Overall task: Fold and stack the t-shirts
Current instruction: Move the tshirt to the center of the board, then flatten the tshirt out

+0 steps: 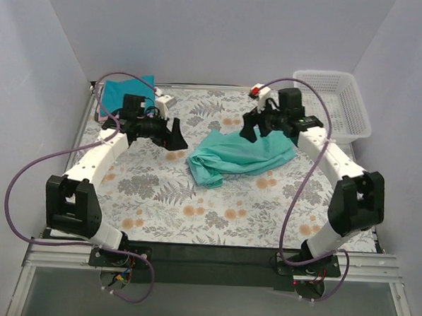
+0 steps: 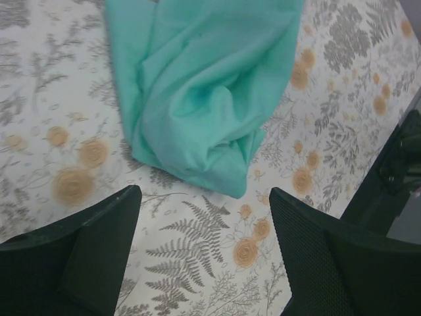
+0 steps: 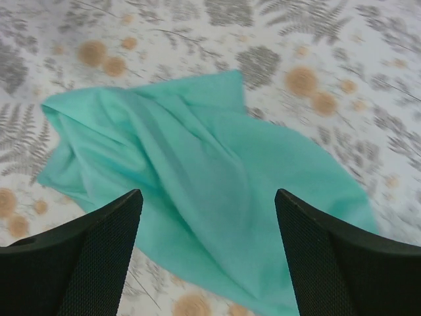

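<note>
As it gapes, right pincer point(image 3: 207, 195) overhangs sea-green t-shirt point(image 1: 243, 157).

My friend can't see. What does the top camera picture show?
A crumpled sea-green t-shirt lies in the middle of a flowery table, with the left gripper to its left and the right gripper over its far edge. A darker teal-blue shirt sits at the back left, a white basket at the back right.
</note>
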Controlling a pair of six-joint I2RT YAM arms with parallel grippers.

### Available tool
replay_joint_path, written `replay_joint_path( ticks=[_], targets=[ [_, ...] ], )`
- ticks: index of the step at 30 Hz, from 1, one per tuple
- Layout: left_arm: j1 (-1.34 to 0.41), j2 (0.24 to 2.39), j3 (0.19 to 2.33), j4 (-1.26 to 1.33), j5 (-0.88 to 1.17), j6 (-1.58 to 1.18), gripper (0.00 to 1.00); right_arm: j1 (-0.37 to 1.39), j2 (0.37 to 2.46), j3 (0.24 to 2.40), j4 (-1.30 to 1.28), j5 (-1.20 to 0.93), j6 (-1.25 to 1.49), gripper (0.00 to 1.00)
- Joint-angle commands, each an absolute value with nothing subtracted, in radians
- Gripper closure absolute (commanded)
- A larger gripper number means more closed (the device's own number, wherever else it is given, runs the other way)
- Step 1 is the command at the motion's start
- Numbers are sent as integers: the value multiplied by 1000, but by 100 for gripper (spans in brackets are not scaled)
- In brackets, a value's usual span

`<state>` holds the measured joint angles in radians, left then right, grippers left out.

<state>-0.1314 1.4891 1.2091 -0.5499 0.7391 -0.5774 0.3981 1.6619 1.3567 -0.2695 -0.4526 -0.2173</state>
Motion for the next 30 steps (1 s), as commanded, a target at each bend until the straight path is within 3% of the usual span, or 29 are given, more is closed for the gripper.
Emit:
replay_joint_path(
  ticks=[1, 4, 6, 9, 12, 15, 18, 19, 20, 21, 22, 30],
  targets=[
    [-264, 1483, 1184, -538, 663, -497, 30, 299, 1536, 1269, -423, -408, -464, 29],
    [-330, 1551, 1166, -528, 628, -570, 39, 255, 1510, 1192, -449, -349, -596, 33],
    [-359, 1583, 1148, -529, 630, -618, 38, 230, 1509, 1169, -459, -345, -635, 33],
    [-416, 1598, 1102, -509, 594, -682, 27, 229, 1519, 1146, -463, -357, -695, 30],
    [-454, 1636, 1085, -474, 520, -739, 27, 232, 1554, 1121, -459, -371, -712, 27],
    [-457, 1716, 1104, -475, 457, -798, 34, 238, 1618, 1108, -428, -353, -703, 27],
    [-450, 1756, 1146, -502, 401, -796, 55, 238, 1675, 1108, -404, -334, -698, 32],
    [-439, 1759, 1155, -511, 408, -789, 68, 238, 1695, 1109, -403, -333, -698, 33],
    [-408, 1758, 1166, -541, 417, -778, 89, 238, 1701, 1111, -403, -330, -699, 35],
    [-391, 1752, 1178, -558, 448, -746, 95, 239, 1706, 1109, -396, -328, -709, 35],
    [-371, 1741, 1183, -575, 469, -721, 100, 239, 1707, 1109, -391, -328, -712, 36],
    [-166, 1729, 1252, -807, 488, -385, 100, 244, 1617, 1135, -440, -403, -667, 39]
  ],
)
